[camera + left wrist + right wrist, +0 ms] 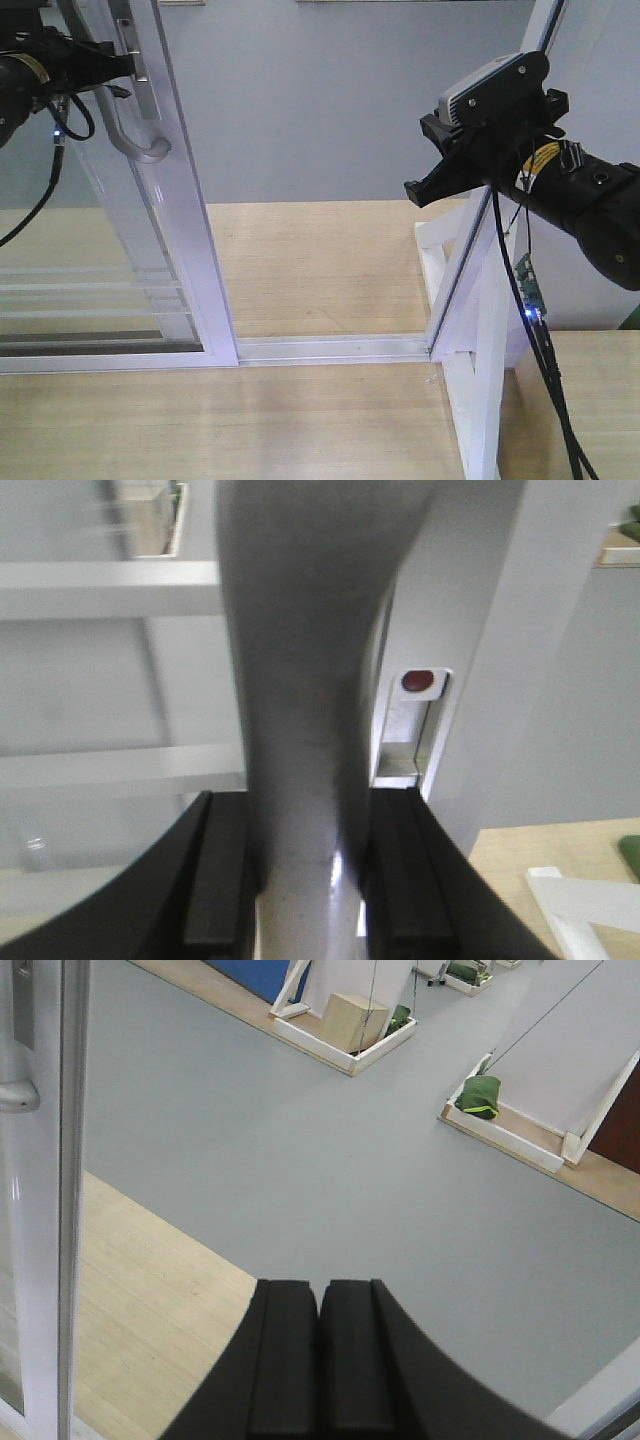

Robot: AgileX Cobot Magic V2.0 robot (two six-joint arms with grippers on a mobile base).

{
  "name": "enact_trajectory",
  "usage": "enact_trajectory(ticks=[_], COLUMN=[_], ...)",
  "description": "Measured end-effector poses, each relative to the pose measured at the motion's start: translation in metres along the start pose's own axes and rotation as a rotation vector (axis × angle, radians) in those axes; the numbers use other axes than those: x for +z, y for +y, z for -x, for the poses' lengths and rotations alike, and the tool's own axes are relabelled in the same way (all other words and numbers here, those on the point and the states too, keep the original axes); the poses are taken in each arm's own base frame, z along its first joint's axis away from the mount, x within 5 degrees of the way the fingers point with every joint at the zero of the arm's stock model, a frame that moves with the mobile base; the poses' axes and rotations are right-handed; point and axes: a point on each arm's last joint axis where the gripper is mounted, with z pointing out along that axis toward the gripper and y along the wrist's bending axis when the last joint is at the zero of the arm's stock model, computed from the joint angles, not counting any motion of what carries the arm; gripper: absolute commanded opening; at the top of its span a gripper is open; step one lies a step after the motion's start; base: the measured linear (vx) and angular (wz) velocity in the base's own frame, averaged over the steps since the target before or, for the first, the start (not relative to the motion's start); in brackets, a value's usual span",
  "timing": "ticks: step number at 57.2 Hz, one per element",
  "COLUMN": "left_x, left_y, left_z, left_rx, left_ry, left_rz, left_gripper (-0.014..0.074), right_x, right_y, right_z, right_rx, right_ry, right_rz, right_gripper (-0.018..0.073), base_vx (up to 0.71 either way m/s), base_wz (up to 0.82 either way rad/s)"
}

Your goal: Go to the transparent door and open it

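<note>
The transparent door (185, 230) stands at the left in the front view, clear glass in a glossy white frame with thin white bars low down. Its curved grey handle (140, 148) hangs on the upright. My left gripper (112, 66) is shut on the handle's upper part. In the left wrist view the grey handle (300, 710) fills the gap between both black fingers (225, 880). My right gripper (432, 188) hovers at the right, near the slanted white post, away from the door. In its wrist view the right gripper (320, 1305) is shut on nothing.
A gap lies between the door's upright and the white frame post (470, 250), with a white floor track (330, 348) across it. Beyond are a wood platform and grey floor. A cardboard box (352, 1020) and a green bag (478, 1095) sit far off. A red-dot latch (417, 680) is beside the handle.
</note>
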Motion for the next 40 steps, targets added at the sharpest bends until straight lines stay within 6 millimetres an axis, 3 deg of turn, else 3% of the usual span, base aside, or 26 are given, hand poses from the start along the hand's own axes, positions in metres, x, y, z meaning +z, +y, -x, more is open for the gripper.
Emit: enact_trajectory(ticks=[9,24,29,34,40], left_x=[-0.002,-0.015,-0.038,-0.065,-0.099], left_y=[0.021,0.035,0.034,0.014,0.007], left_z=[0.0,-0.002,-0.016,-0.041,-0.05], left_rx=[-0.02,0.04,0.06,0.112,0.118], left_ry=[0.008,0.056,0.109,0.169,0.154], left_rz=[0.05,0.091,0.095,0.041,0.018], left_gripper=[-0.0003,-0.0003,-0.0003,-0.0003,-0.0003], right_x=[0.0,0.0,0.0,0.0,-0.005], right_y=[0.0,0.0,0.0,0.0,-0.001], right_z=[0.0,0.0,-0.001,-0.002,-0.001], right_rx=[0.0,0.0,0.004,0.012,0.036], right_ry=[0.0,0.001,0.01,0.024,0.053], right_rz=[0.0,0.0,0.0,0.0,-0.006], right_gripper=[-0.0008,-0.0008,-0.0008,-0.0008,-0.0008], base_vx=[0.0,0.0,0.0,0.0,0.0], base_wz=[0.01,0.01,-0.01,0.0,-0.01])
